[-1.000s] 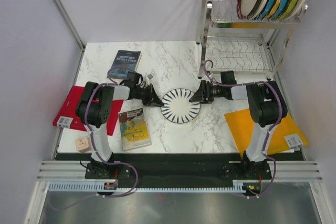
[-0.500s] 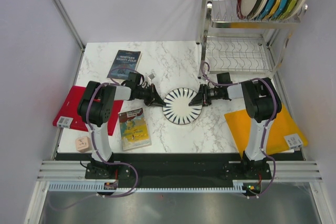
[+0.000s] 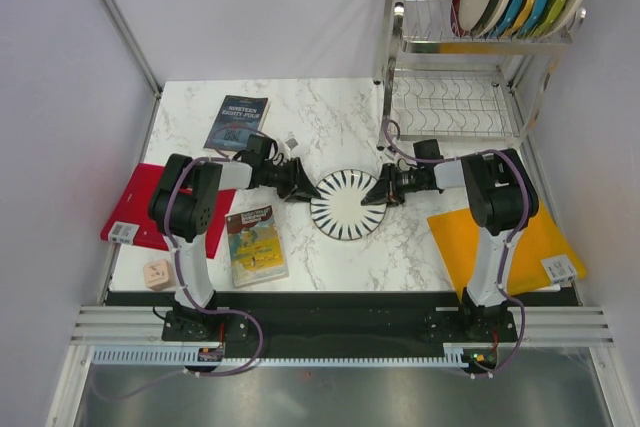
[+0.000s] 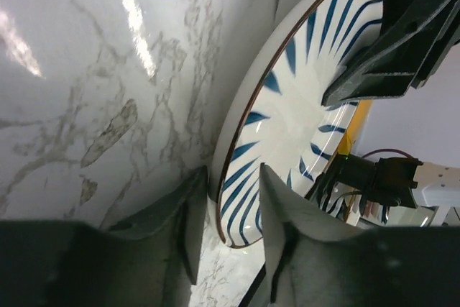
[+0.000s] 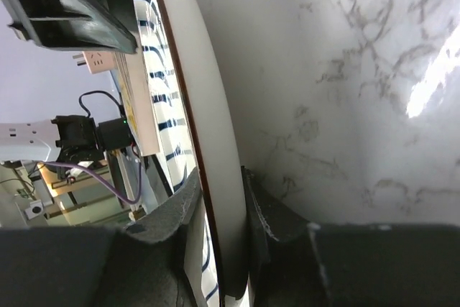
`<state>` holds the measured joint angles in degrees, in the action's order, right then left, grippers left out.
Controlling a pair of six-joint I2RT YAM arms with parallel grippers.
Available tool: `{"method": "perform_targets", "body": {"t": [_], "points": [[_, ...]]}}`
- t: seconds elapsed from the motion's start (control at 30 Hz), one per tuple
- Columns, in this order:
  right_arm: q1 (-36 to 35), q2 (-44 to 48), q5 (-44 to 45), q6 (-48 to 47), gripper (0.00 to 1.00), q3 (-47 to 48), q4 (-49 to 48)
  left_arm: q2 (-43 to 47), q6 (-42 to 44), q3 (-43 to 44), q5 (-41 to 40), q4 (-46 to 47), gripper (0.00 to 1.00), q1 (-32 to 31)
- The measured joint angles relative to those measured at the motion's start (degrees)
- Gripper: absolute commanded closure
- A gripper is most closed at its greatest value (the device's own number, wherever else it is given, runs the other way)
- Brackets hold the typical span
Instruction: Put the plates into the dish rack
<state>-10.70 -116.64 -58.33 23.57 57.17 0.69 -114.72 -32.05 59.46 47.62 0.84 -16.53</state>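
Marble table (image 3: 300, 117) looks slick under the striped plate (image 3: 347, 204) lying at its middle, so with only your right pincer (image 3: 380, 191) clamped on the right rim and your left pincer (image 3: 304, 185) gaping loosely around the left rim, a lift toward the dish rack (image 3: 450, 107) could let the plate pivot and slip free.

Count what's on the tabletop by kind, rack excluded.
Plates: 1, the striped plate
Books: 2, dark book, yellow book
Boards: 2, red board, orange board
Blocks: 1, tan block
Total: 6

The dark blue book (image 3: 237, 122) is titled "NINETEEN EIGHTY-FOUR"
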Motion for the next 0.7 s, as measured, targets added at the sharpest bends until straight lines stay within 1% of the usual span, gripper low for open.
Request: {"method": "perform_targets", "body": {"t": [0.07, 0.1, 0.17, 0.37, 0.5, 0.63, 0.7], "points": [[0.09, 0.98, 0.37, -1.09, 1.0, 0.2, 2.36, 0.02, 0.61, 1.38, -0.68, -0.57, 0.48, -0.07], [0.22, 1.92, 0.81, -2.36, 1.0, 0.79, 5.01, 0.04, 1.18, 2.21, -1.25, -0.98, 0.46, 0.02], [0.28, 3.72, 1.99, -6.25, 1.0, 2.47, 9.9, 0.33, 3.04, 3.8, -3.02, -2.19, 0.45, 0.59], [0.52, 10.4, 8.0, -21.0, 1.0, 14.6, 29.77, 4.9, 11.04, 8.55, -12.07, -6.73, 0.46, 5.49], [0.85, 15.56, 9.99, -27.82, 1.0, 25.42, 41.09, 7.91, 15.08, 13.03, -16.17, -7.04, 0.47, 8.24], [0.9, 18.53, 10.62, -31.43, 1.0, 41.92, 50.25, 7.61, 15.67, 17.33, -17.09, -6.73, 0.48, 8.5], [0.85, 18.75, 10.91, -31.58, 1.0, 50.73, 52.5, 6.93, 15.37, 18.64, -17.11, -6.69, 0.48, 8.35]]}}
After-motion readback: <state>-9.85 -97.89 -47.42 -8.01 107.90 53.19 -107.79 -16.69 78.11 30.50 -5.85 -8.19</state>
